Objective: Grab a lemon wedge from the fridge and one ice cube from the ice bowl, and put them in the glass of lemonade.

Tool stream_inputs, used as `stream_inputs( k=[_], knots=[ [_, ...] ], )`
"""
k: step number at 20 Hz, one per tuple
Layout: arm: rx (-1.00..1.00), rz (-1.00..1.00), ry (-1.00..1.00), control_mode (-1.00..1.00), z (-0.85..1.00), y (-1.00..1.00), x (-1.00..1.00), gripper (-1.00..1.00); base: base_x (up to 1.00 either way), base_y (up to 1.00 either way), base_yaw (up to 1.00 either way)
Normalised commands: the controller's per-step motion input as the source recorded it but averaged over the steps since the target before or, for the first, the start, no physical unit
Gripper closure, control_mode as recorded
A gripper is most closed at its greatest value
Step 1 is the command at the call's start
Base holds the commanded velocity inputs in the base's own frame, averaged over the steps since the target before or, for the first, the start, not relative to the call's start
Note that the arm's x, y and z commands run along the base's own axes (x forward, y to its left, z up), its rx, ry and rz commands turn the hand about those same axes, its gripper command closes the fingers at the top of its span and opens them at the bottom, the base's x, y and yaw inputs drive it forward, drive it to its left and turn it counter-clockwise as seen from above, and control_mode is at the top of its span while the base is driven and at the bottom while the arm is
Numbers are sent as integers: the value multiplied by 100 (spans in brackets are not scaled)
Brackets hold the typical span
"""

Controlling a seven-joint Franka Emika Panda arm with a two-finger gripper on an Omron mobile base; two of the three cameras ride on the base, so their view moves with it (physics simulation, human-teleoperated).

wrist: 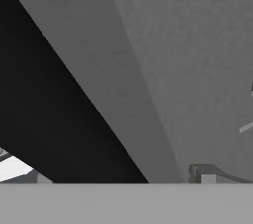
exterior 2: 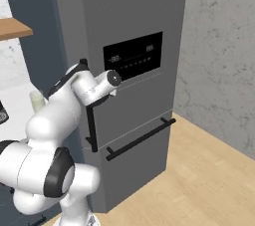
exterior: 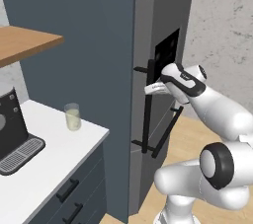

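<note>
The tall dark grey fridge (exterior: 148,20) (exterior 2: 134,11) stands shut, so the lemon wedge is hidden. My gripper (exterior: 153,89) is up against the upper door's black vertical bar handle (exterior: 147,114) (exterior 2: 91,123). In the hand view the gripper (wrist: 123,178) is open, its fingertips (wrist: 207,176) wide apart, and the black handle (wrist: 59,99) runs slantwise close in front of them. Nothing is held. The glass of lemonade (exterior: 72,117) stands on the white counter (exterior: 49,164) left of the fridge. The ice bowl is out of view.
A black coffee machine (exterior: 12,134) sits at the counter's left end under a wooden shelf (exterior: 24,43). The fridge carries a black display panel (exterior 2: 133,56) and a lower bar handle (exterior 2: 139,139). Wooden floor (exterior 2: 199,180) lies open to the right.
</note>
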Motion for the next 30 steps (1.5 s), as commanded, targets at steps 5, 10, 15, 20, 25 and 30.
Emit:
stream_inputs(
  k=[5, 10, 15, 20, 25, 30],
  knots=[
    [0, 0, 2, -100, 0, 36, 0, 100, 0, 0, 0],
    [0, 0, 1, -100, 0, 20, 0, 100, 0, 0, 0],
    [-3, 0, -10, -100, 0, 0, 0, 100, 0, 0, 0],
    [-5, 0, -20, -100, 7, -28, -6, 100, 0, 0, 0],
    [0, 0, -12, -100, 32, -85, -7, 100, 0, 0, 0],
    [0, -2, -3, -100, 35, -100, -4, 100, 0, 0, 0]
  ],
)
